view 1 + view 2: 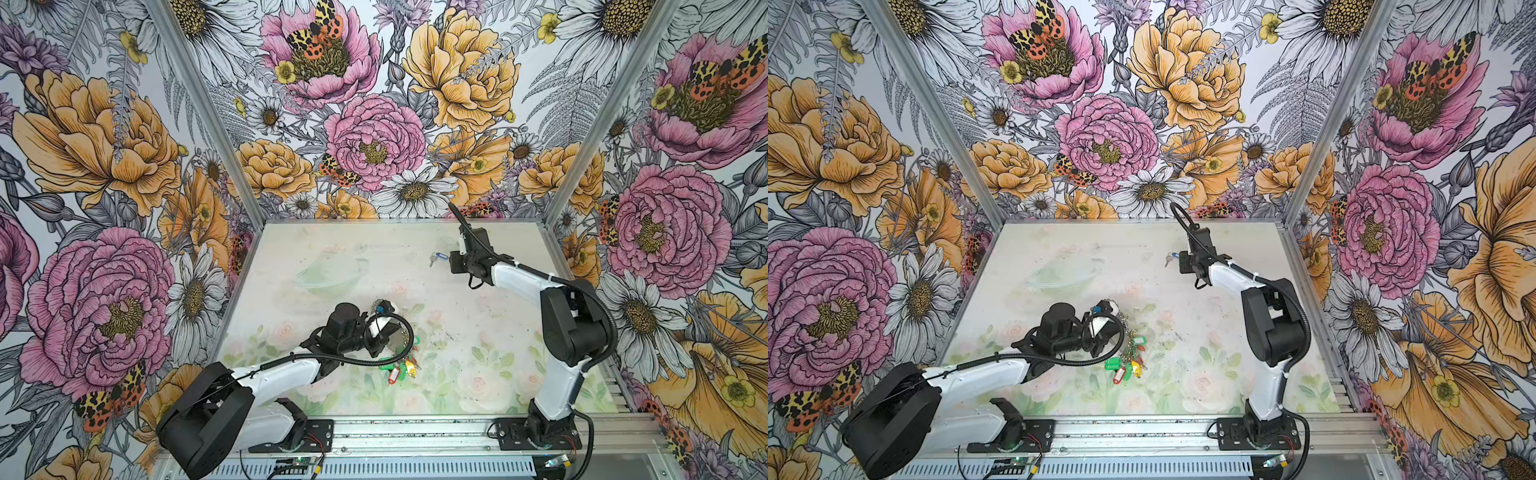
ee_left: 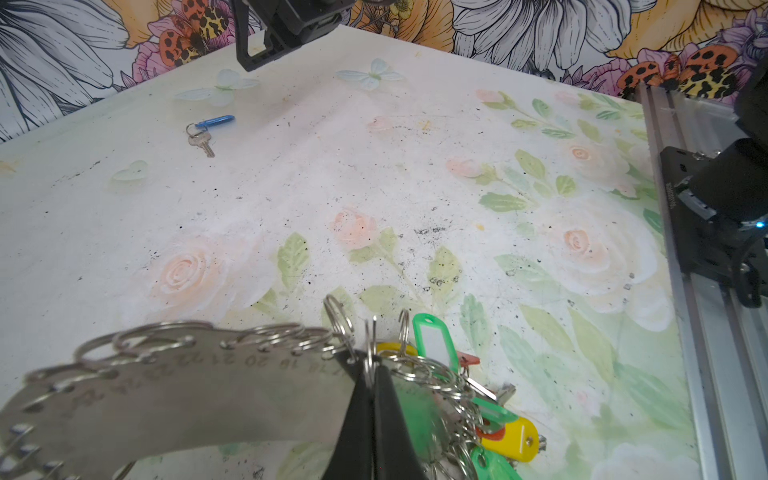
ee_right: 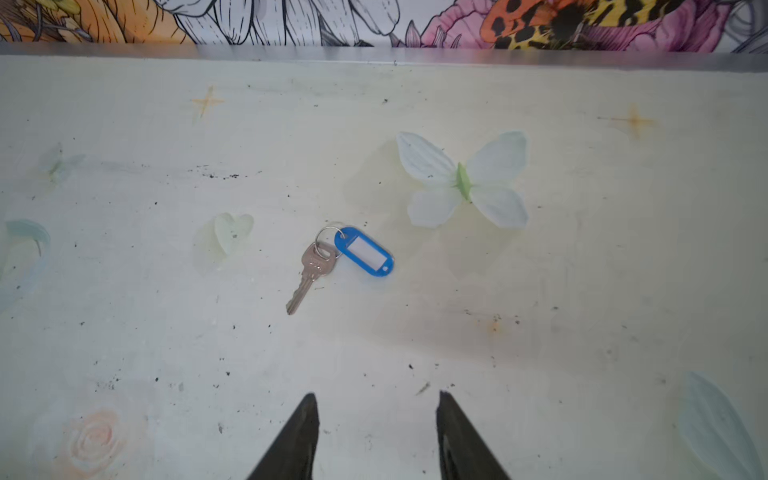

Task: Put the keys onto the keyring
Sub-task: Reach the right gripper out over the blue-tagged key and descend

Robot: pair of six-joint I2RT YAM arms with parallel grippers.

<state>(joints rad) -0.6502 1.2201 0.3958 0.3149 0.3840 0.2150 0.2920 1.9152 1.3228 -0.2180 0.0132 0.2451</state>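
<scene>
Lying flat, keys, blade tip toward parted right hand.

2 top views overlook the table; 2 wrist views sit low.

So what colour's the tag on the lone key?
Oblong plastic tag: blue, white label; clearest in right wrist view.

- Walls on three sides carry a large floral print: pink and orange blooms, white daisies, spotted moths.
- Silver posts stand at the back corners.
- The table is pale, printed with faint roses, green leaves and a white butterfly.
- Black specks dot it.
- A metal rail runs along the front edge.
- The light is soft and even.
</scene>
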